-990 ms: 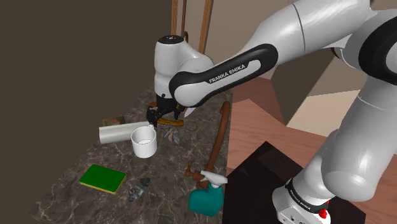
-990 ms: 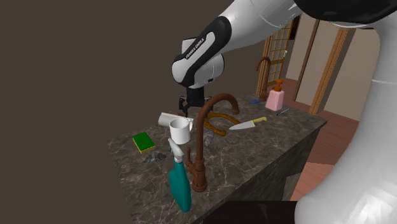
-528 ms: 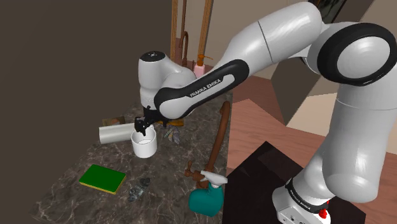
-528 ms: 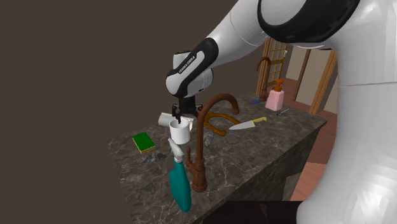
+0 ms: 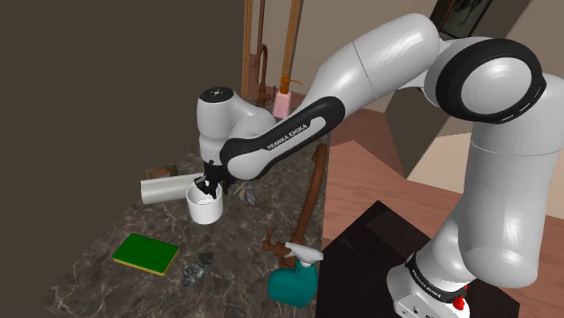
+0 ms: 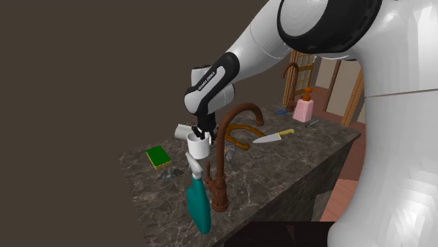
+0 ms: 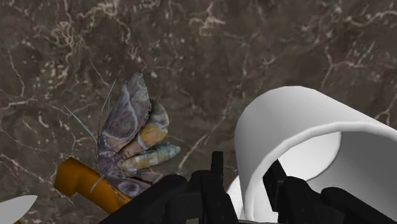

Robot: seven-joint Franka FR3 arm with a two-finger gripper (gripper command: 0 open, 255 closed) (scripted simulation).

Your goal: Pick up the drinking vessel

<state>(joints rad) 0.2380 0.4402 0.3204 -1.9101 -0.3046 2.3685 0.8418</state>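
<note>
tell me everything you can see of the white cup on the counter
The cup is plain white, cylindrical and open-topped. It stands upright on the dark marbled counter, close beside a white tube lying on its side. The gripper hangs over its rim, fingers apart astride the wall, one inside, one outside, not yet clamping.

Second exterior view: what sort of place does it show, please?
Probably a home kitchen: a dark marble-patterned counter carries a curved brown faucet, a yellow-handled knife and a pink soap dispenser.
</note>
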